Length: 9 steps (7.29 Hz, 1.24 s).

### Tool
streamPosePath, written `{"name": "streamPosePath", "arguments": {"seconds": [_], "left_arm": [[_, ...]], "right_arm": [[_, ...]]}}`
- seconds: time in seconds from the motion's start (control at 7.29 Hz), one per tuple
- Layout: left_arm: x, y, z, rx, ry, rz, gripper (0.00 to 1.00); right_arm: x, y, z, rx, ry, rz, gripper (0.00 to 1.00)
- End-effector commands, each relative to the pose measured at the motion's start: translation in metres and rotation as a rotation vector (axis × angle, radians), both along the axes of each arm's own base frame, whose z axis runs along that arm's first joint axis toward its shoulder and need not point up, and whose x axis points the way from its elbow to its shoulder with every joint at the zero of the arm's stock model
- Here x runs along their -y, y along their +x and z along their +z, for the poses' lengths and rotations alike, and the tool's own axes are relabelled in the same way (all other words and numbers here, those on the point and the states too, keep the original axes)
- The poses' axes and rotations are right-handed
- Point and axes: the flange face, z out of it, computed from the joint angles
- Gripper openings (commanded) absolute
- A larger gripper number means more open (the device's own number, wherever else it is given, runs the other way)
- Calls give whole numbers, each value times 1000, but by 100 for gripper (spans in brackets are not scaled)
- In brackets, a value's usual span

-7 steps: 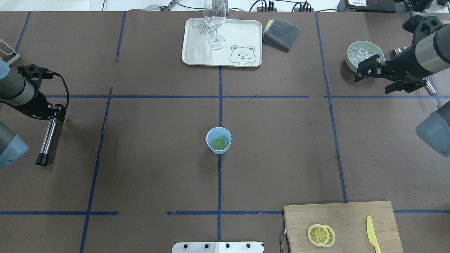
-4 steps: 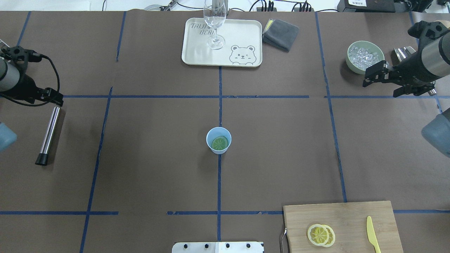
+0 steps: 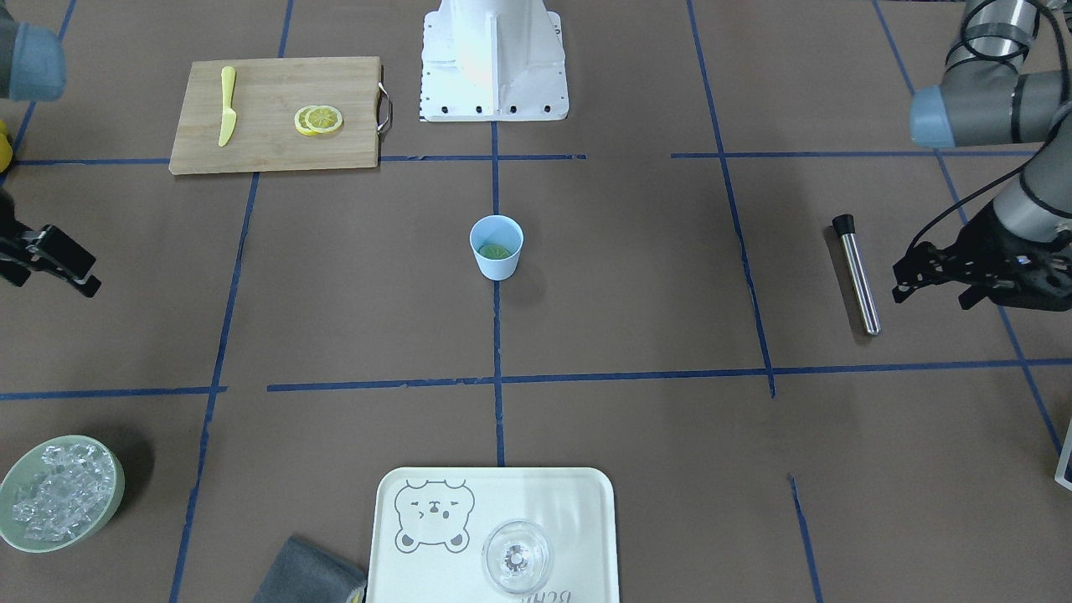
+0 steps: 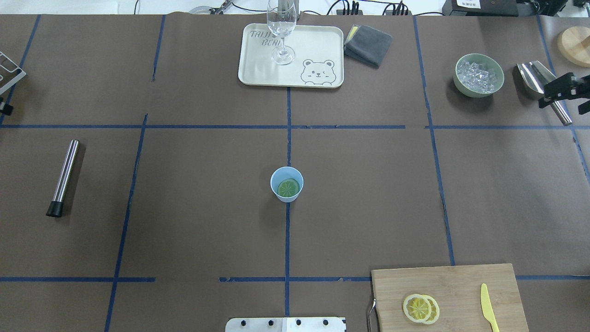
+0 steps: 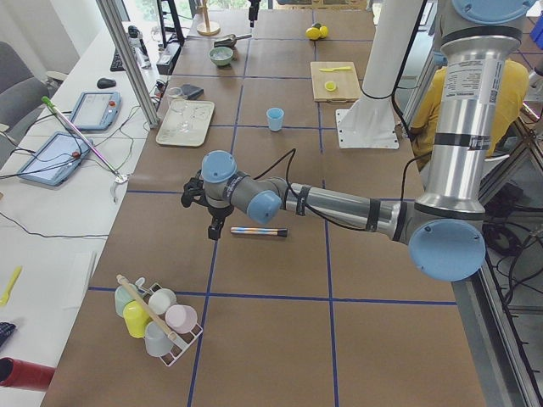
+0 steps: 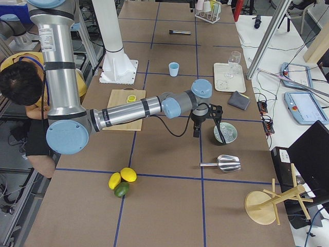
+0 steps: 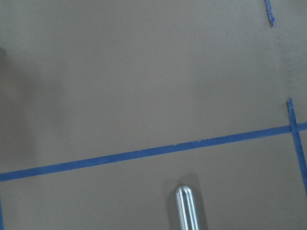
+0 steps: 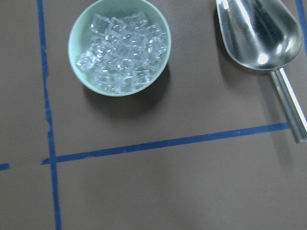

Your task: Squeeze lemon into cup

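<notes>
The light-blue cup (image 4: 286,184) stands upright at the table's middle, with one lemon slice (image 4: 288,188) lying flat inside it; both also show in the front view, the cup (image 3: 497,251) and the slice (image 3: 494,249). Two more lemon slices (image 4: 421,308) overlap on the wooden board. My right gripper (image 4: 566,99) is open and empty at the far right edge, over the scoop's handle. My left gripper (image 3: 934,289) is open and empty at the far left, beside the metal rod. Both are far from the cup.
A steel rod with a black end (image 4: 63,177) lies at the left. A cutting board (image 4: 461,286) with a yellow knife (image 4: 488,308) sits front right. A tray (image 4: 322,46) with a wine glass (image 4: 281,32), a grey cloth (image 4: 368,44), an ice bowl (image 4: 456,76) and a metal scoop (image 4: 530,78) line the back.
Both arms have drawn back outward to the table's sides. The left arm has almost left the overhead view; the right gripper has moved right, past the ice bowl. The cup and slices have not moved.
</notes>
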Motion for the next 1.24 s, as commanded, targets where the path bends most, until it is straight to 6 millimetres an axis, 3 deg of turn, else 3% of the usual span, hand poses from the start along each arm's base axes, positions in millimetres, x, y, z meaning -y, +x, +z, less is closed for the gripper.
{"name": "streamPosePath", "arguments": {"seconds": [0.0,0.27,0.41,0.55,0.82,1.1], "left_arm": [[-2,-63,46,69,44,16,100],[-5,-88,56,125,-62,33,100],[-4,-89,42,130,-147,36,100],[-7,-89,45,131,-206,41,100],[-31,-92,59,132,-206,61,100],[-39,-92,69,136,-101,93,100]], "right_arm": [[7,56,64,-18,-1,-87,100],[17,76,58,-33,-12,-170,100],[20,80,55,-34,-16,-180,100],[20,81,57,-34,-13,-192,100],[21,83,50,-33,8,-196,100],[21,86,50,-33,12,-191,100]]}}
